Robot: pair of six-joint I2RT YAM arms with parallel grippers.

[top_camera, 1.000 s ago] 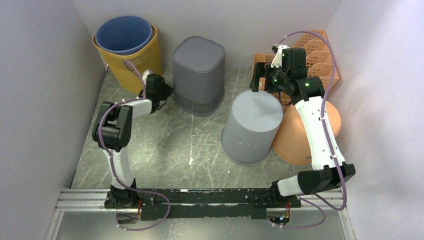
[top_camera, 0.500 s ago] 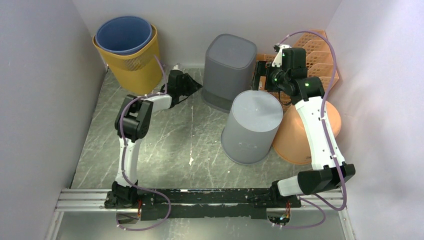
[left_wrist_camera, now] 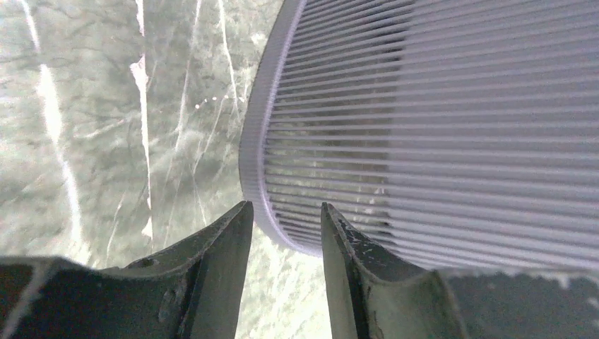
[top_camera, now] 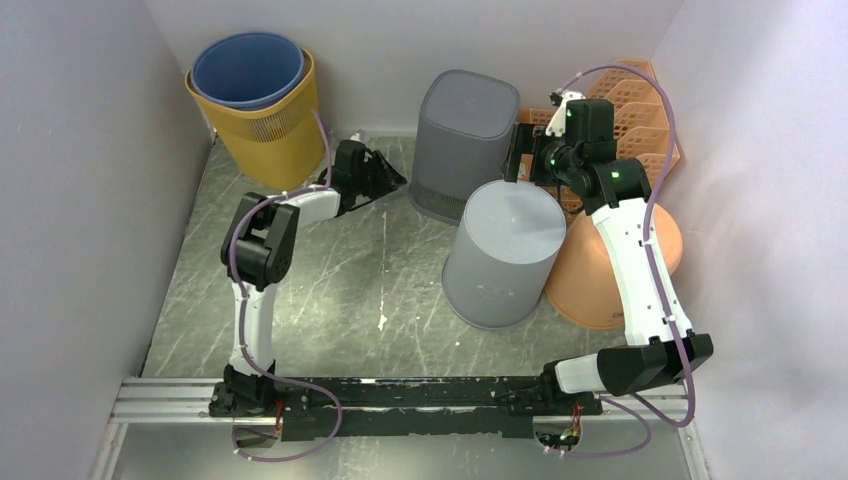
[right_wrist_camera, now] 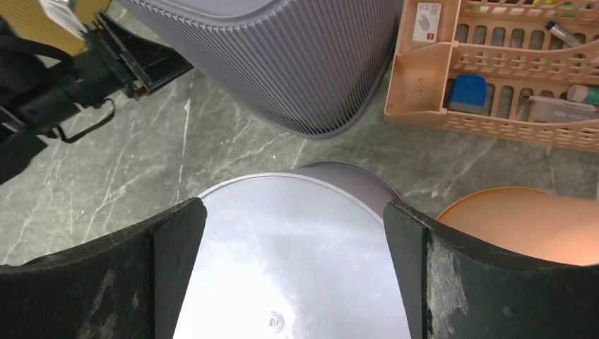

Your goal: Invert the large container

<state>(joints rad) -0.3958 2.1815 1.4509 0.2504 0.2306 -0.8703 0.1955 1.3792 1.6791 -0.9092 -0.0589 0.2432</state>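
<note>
A dark grey ribbed square bin (top_camera: 465,140) stands base-up at the back, tilted slightly. My left gripper (top_camera: 397,180) lies low at its left bottom edge. In the left wrist view the gripper (left_wrist_camera: 286,206) is open by a narrow gap, with the ribbed bin's rim (left_wrist_camera: 258,169) just past its tips and nothing held. A round light grey bin (top_camera: 500,255) stands base-up in the middle. My right gripper (top_camera: 520,160) hovers above it, wide open and empty (right_wrist_camera: 293,205), over its flat base (right_wrist_camera: 293,261).
An upturned orange bowl (top_camera: 600,280) leans against the round bin's right side. An orange rack (top_camera: 640,110) with small items fills the back right corner. A yellow basket (top_camera: 270,125) with a blue bin (top_camera: 245,65) inside stands back left. Walls close in on both sides.
The ribbed bin has slid right, from centre back up to the rack, with my left gripper following behind it. Over the last half second it barely moved. The right arm stayed put.
</note>
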